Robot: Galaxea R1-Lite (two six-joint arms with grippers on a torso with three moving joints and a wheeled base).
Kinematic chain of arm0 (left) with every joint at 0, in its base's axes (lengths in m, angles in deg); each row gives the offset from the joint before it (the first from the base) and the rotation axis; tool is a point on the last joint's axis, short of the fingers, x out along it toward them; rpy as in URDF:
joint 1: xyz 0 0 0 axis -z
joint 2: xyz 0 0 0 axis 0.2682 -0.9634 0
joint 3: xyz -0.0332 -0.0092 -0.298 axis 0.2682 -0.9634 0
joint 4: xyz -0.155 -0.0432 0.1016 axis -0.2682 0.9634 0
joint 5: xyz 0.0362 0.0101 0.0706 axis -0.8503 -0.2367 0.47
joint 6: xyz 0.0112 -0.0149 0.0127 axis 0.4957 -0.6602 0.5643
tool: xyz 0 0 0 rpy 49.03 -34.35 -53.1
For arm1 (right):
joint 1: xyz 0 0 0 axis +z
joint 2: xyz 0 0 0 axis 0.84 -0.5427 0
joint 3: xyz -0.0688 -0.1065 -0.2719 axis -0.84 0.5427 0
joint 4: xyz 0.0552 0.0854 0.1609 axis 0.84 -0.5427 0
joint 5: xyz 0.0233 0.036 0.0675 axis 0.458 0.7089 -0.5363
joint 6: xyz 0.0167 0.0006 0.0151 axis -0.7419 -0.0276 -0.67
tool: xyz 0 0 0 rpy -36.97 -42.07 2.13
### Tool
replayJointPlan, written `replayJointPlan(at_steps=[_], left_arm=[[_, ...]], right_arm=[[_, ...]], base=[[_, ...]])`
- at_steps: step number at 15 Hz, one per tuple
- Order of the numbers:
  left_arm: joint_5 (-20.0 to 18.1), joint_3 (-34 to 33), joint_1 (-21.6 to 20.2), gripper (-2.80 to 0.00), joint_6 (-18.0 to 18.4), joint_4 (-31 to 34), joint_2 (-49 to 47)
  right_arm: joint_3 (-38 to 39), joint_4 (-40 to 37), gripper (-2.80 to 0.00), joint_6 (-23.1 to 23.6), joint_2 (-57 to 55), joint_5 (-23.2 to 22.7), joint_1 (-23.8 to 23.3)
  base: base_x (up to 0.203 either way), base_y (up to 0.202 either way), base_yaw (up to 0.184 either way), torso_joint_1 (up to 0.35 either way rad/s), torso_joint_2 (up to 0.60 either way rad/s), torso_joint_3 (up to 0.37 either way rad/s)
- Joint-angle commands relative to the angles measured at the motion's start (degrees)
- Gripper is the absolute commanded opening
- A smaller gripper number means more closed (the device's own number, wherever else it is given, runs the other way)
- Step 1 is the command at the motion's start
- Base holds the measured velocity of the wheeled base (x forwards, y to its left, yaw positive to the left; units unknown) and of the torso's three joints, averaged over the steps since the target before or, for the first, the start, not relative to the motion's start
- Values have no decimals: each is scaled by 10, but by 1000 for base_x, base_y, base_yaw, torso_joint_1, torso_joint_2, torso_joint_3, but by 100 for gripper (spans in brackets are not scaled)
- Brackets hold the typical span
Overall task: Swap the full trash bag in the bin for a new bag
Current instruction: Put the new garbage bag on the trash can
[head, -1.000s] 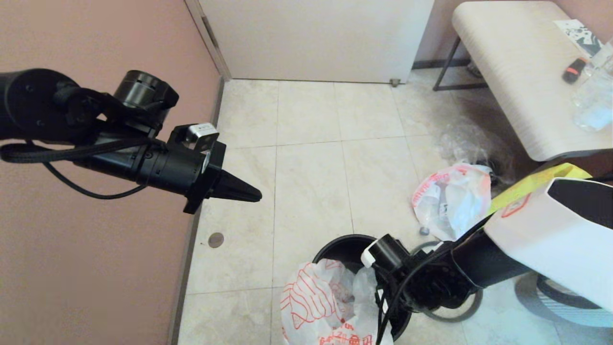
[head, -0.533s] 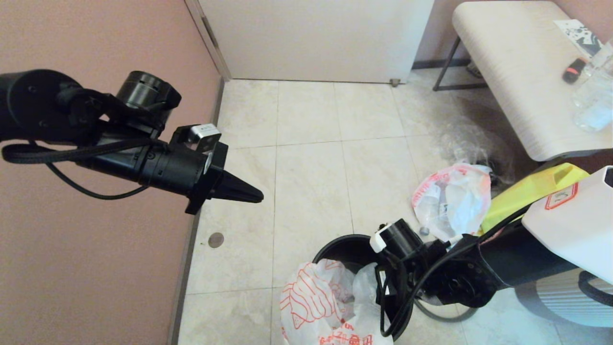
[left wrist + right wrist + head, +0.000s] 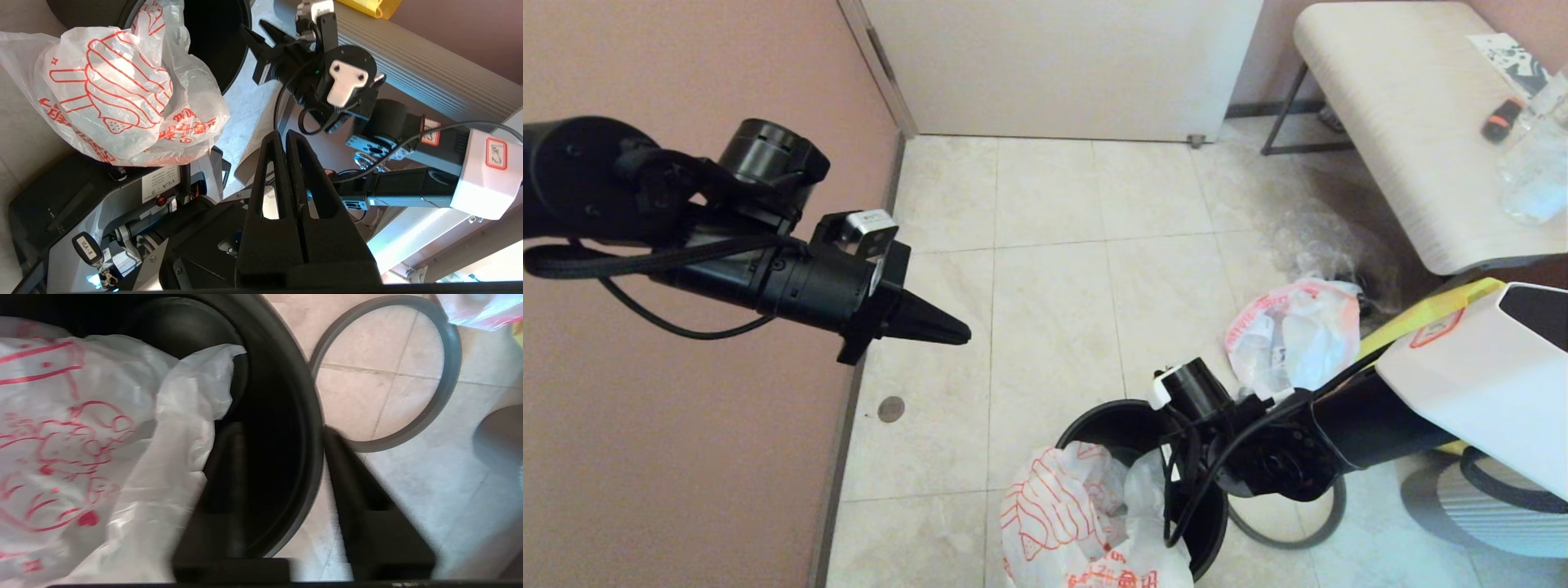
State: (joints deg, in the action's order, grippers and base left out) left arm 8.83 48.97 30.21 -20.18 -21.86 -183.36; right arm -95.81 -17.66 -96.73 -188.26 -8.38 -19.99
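We see the lumpy white full trash bag (image 3: 1294, 343) already out at two o'clock of the round black plastic bin (image 3: 1115, 425); the flat red-printed new bag (image 3: 1070, 514) drapes half in. Our right pincer (image 3: 282, 473), half open, straddles the rim holding nothing; the left pincer (image 3: 931, 327) hangs closed and empty.

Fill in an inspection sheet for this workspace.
Surface: beige tiled floor.
Job's things: bin upright; new bag draped over its near rim; full bag on floor to its right; hoop lying beside bin.
Clutter: yellow tote, clear bag by bench.
Pincers: left pincer shut, raised by wall; right pincer open, straddling bin rim.
Cables: black cable hangs under left arm; another loops at right wrist.
Surroundings: pink wall, white door, bench.
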Motion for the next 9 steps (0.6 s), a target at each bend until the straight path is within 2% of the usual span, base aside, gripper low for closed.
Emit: replayJointPlan(at_steps=[1,6,7,9], left_arm=[[-2,0,0,-280,-2,2,-4],[-2,0,0,-280,-2,1,-10],[-2,0,0,-280,-2,1,-11],[-2,0,0,-280,-2,1,-12]], right_arm=[[-1,1,0,11,-9,2,-7],[-4,100,0,100,-69,-4,-46],[-5,110,-280,116,-77,-6,-48],[-16,112,-280,132,-84,-18,-48]], base=[[0,0,0,0,0,0],[0,0,0,0,0,0],[0,0,0,0,0,0],[0,0,0,0,0,0]])
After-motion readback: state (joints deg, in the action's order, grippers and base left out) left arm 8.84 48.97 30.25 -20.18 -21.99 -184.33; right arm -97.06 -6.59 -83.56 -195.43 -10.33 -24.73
